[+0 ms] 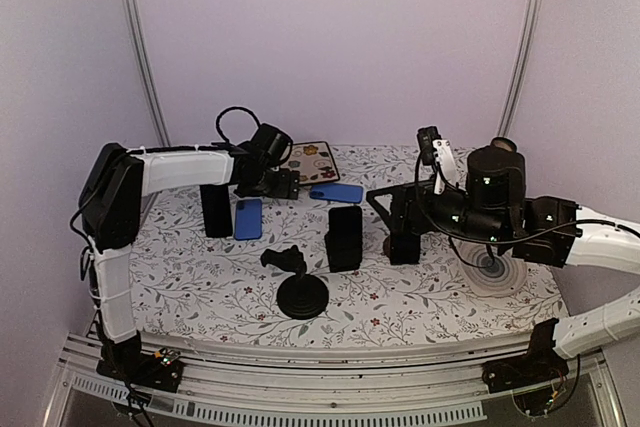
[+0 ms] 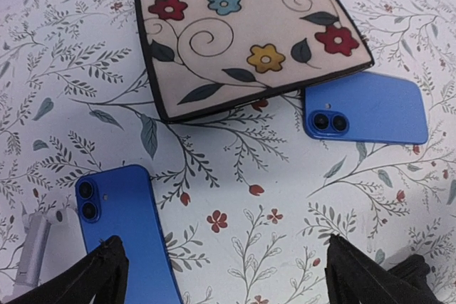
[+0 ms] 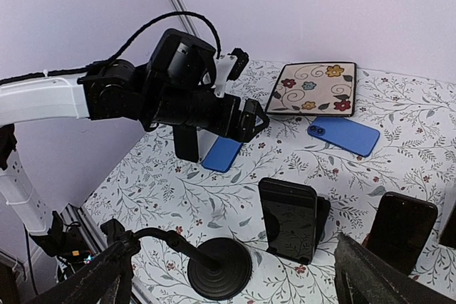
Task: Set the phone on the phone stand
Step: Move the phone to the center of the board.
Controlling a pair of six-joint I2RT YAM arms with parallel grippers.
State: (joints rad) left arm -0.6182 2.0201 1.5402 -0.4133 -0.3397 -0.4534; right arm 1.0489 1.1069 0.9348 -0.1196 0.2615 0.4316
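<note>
You had two glossy blue phones lying flat: the near blue phone (image 2: 128, 229) below your left gripper (image 2: 222, 241), spread wide; the far blue phone (image 2: 370, 108) beside the floral square plate (image 2: 242, 26). Your right gripper (image 3: 229, 243) gaped empty. One black round-base stand (image 1: 302, 295) stood bare near the front edge.

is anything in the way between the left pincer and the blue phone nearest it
Nothing visible. The open left pincer hangs right by the nearer blue phone, which lies uncovered on the tablecloth, clear of the plate.

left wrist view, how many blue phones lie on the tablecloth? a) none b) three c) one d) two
d: one blue phone lies at the lower left and a second blue phone lies by the corner of the floral tile, both camera side up.
</note>
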